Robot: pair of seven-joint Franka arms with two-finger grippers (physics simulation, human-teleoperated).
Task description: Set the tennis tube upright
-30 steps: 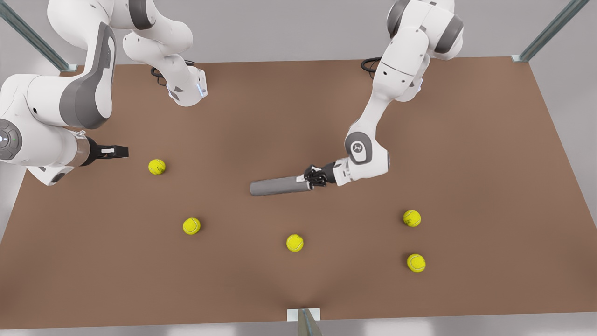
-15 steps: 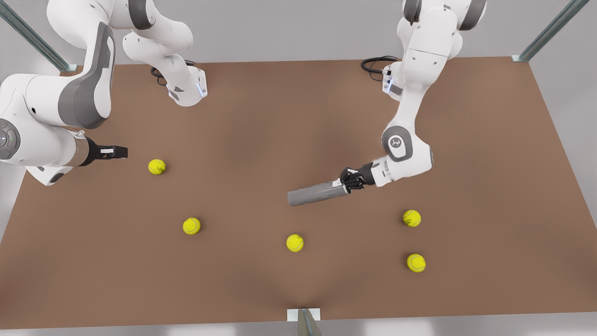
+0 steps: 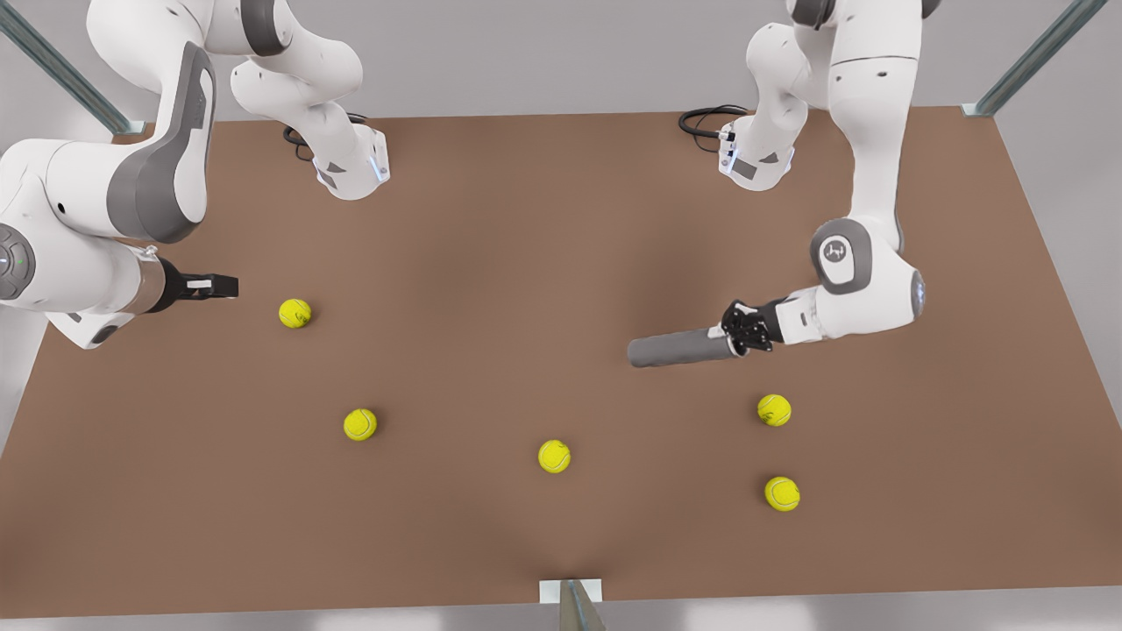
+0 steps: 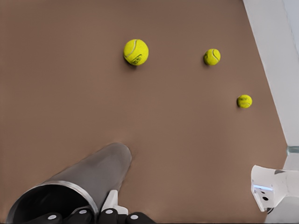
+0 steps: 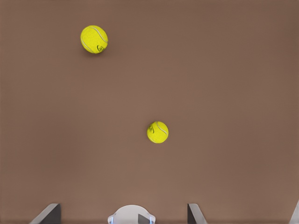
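Left gripper (image 3: 734, 330), seen at the front view's right, pinches the mouth rim of the tennis tube (image 3: 679, 349); in the left wrist view the same gripper (image 4: 100, 211) sits at the tube's open end, with one finger (image 4: 110, 201) pressed against the outer wall of the tennis tube (image 4: 91, 175) and the dark hollow mouth facing the camera. The tube lies nearly horizontal, its closed end pointing toward the front view's left, its body close above or on the brown table (image 3: 491, 263); whether it touches the surface cannot be told. It sits right of the table's centre, not upright.

Right gripper (image 3: 230, 285), at the front view's left edge, hangs over the table with nothing between its fingers; in the right wrist view its fingers (image 5: 48, 213) stand spread wide apart. This arm waits.

Five tennis balls lie loose on the table: one (image 3: 294, 313) just beside the right gripper, one (image 3: 359, 424) nearer the front edge, one (image 3: 554, 456) at the middle, and two (image 3: 774, 409) (image 3: 782, 493) toward the front view's right, the first of these near the tube but apart from it. The white arm bases (image 3: 355, 166) stand along the far edge.
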